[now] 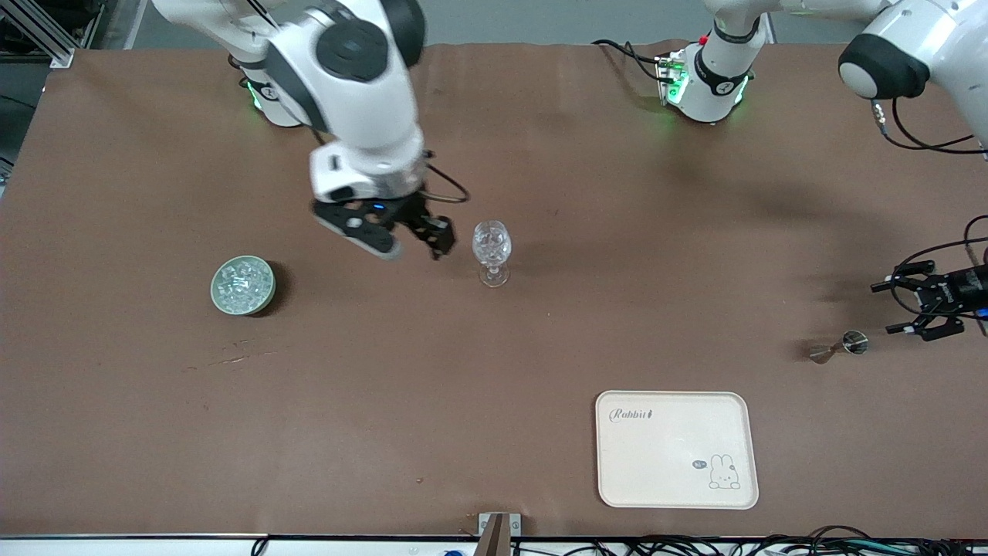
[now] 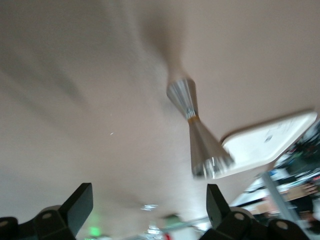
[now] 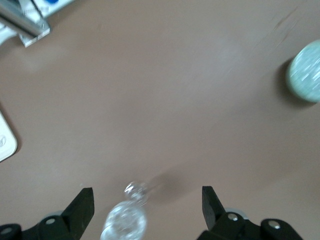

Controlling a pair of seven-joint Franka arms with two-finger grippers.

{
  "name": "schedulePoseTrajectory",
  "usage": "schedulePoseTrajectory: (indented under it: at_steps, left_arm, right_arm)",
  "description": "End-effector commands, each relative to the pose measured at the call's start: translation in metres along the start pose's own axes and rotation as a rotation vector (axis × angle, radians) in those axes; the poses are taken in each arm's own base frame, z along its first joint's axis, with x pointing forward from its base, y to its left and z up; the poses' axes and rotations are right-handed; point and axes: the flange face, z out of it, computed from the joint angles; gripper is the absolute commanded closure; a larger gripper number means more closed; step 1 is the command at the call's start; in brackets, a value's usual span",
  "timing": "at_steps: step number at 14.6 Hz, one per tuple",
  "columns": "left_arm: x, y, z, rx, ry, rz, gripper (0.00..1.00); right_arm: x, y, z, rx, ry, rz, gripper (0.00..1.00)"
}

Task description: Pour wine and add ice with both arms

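Note:
A clear stemmed wine glass [image 1: 492, 251] stands mid-table. My right gripper [image 1: 413, 245] is open and empty, hanging just beside the glass toward the right arm's end. In the right wrist view the glass [image 3: 125, 220] shows between the open fingers [image 3: 82, 205]. The ice [image 1: 242, 283] is several clear chunks in a pale green bowl [image 1: 220, 303], which also shows in the right wrist view [image 3: 306, 72]. My left gripper [image 1: 888, 307] is open and empty beside a metal jigger [image 1: 840, 345] standing upright. The jigger also shows in the left wrist view [image 2: 197, 130], ahead of the left gripper [image 2: 150, 205].
A cream tray [image 1: 675, 494] with a rabbit print lies near the front camera, toward the left arm's end. It also shows in the left wrist view [image 2: 265, 145]. A small metal bracket [image 1: 499, 525] sits at the table's front edge. Brown cloth covers the table.

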Motion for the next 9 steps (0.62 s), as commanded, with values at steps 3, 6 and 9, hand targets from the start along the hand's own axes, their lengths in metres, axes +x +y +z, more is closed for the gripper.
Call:
schedulePoseTrajectory:
  at_steps: [3, 6, 9]
  left_arm:
    - [-0.096, 0.065, -0.023, 0.258, 0.080, 0.398, 0.00]
    - [-0.180, 0.115, -0.019, 0.482, 0.186, 0.667, 0.00]
    - [-0.239, 0.136, -0.024, 0.583, 0.227, 0.824, 0.00]
  right_arm:
    - [0.093, 0.091, -0.041, -0.043, 0.101, -0.058, 0.04]
    - [0.142, 0.155, -0.056, -0.058, 0.054, -0.118, 0.04]
    - [0.182, 0.219, -0.070, -0.042, 0.013, -0.201, 0.04]
